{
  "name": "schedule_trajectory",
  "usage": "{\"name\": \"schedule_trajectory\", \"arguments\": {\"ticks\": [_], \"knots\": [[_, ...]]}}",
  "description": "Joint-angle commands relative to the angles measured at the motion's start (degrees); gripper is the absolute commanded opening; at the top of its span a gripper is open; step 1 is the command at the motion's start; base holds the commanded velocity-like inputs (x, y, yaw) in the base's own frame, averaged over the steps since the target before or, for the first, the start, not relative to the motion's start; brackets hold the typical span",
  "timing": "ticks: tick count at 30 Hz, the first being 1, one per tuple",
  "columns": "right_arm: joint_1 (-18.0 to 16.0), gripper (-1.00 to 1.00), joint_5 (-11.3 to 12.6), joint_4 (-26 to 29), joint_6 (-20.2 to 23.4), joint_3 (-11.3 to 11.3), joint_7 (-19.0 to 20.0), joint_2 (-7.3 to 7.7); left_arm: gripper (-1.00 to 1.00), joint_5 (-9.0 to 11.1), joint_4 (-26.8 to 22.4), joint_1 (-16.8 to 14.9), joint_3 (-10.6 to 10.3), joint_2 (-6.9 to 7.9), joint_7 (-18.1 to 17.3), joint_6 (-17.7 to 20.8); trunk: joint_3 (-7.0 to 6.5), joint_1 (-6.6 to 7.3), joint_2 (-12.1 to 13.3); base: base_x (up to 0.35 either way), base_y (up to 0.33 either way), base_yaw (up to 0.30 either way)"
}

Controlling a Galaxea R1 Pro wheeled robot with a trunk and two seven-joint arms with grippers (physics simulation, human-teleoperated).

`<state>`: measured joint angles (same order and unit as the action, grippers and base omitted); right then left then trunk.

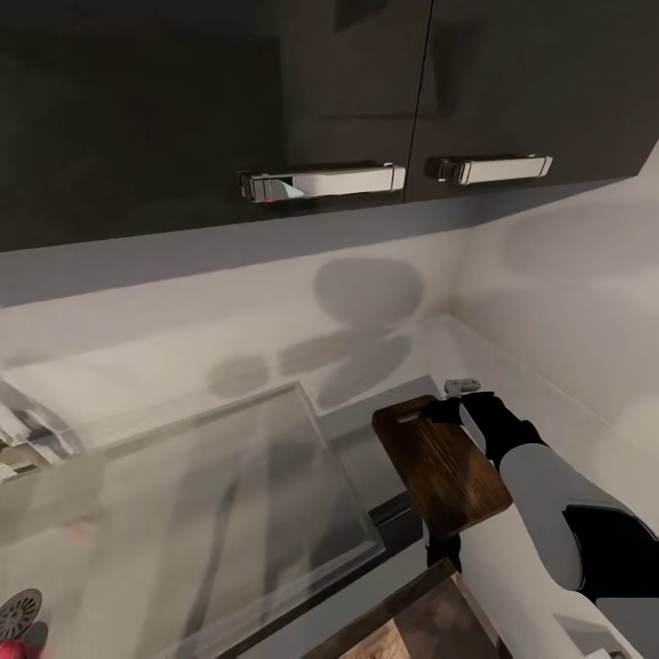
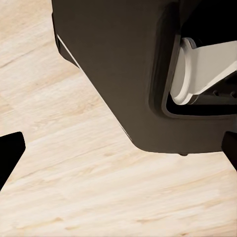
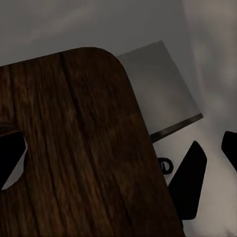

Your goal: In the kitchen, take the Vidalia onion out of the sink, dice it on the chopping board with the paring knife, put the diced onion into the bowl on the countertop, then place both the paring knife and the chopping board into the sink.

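Note:
The dark-brown chopping board (image 1: 444, 467) hangs tilted above the countertop (image 1: 384, 361), just right of the sink (image 1: 229, 494). My right gripper (image 1: 458, 403) is open at its far end, one finger in the handle slot (image 1: 407, 416). In the right wrist view the chopping board (image 3: 84, 148) is close up, with the grey drainboard (image 3: 158, 84) beyond it and a dark fingertip (image 3: 229, 148) at the side. The sink's round drain (image 1: 18, 613) shows low at the left, next to a red bit I cannot identify. My left gripper (image 2: 118, 150) is open over pale wooden floor. The onion and bowl are out of view.
Dark wall cabinets with chrome handles (image 1: 320, 180) hang over the counter. A white wall (image 1: 567, 302) closes the corner on the right. A small grey bracket (image 1: 462, 384) lies behind the right gripper. Chrome tap parts (image 1: 27, 430) stand at the far left. My dark base (image 2: 123, 74) is beside the left gripper.

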<state>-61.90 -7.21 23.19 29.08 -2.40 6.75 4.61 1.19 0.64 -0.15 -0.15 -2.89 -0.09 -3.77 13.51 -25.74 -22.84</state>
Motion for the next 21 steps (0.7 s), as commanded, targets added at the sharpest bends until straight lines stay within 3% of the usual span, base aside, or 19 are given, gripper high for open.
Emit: {"name": "schedule_trajectory", "arguments": {"ticks": [1, 21], "knots": [[0.02, 1.0, -0.79, -0.25, 0.28, -0.1, 0.45, -0.01, 1.0, 0.13, 0.06, -0.03, -0.02, -0.01, -0.01, -0.28, 0.11, -0.04, -0.08, 0.0, 0.0, 0.0], [0.02, 1.0, -0.87, -1.03, 0.28, 0.08, 0.37, -0.15, 1.0, 0.13, 0.06, -0.03, -0.02, -0.01, 0.0, -0.28, 0.11, -0.04, -0.08, 0.0, 0.0, 0.0]]}}
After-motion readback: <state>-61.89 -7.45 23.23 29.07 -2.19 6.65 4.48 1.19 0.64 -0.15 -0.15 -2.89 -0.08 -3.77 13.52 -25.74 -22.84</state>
